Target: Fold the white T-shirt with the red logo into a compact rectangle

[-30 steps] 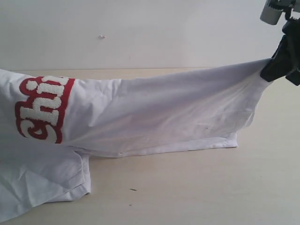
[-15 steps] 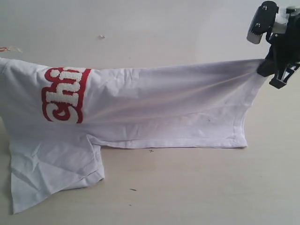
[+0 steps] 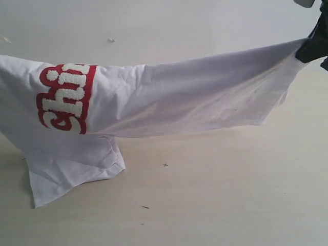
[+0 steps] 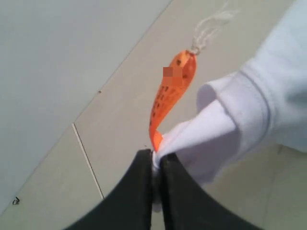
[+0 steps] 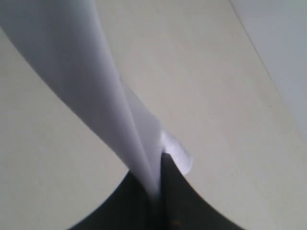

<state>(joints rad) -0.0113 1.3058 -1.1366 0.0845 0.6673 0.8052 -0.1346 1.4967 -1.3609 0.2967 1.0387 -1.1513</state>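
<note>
The white T-shirt [image 3: 184, 97] hangs stretched in the air across the exterior view, its sleeve [image 3: 72, 166] still drooping onto the table. The red logo [image 3: 64, 97] with white letters shows near the left end. My right gripper [image 3: 311, 48] at the upper right edge is shut on the shirt's hem corner; the right wrist view shows the cloth [image 5: 96, 96] pinched between the black fingers [image 5: 177, 201]. My left gripper [image 4: 156, 155] is out of the exterior view; in its wrist view it is shut on the collar [image 4: 240, 110] beside the orange neck tag [image 4: 170, 93].
A beige table [image 3: 215, 200] lies under the shirt, with small dark specks [image 3: 165, 165] on it. A pale wall [image 3: 154, 25] stands behind. A seam line [image 4: 86, 158] crosses the table in the left wrist view.
The shirt has been lifted higher. Its lower hem has left the table and only the sleeve still touches. The right gripper moved up and to the right.
</note>
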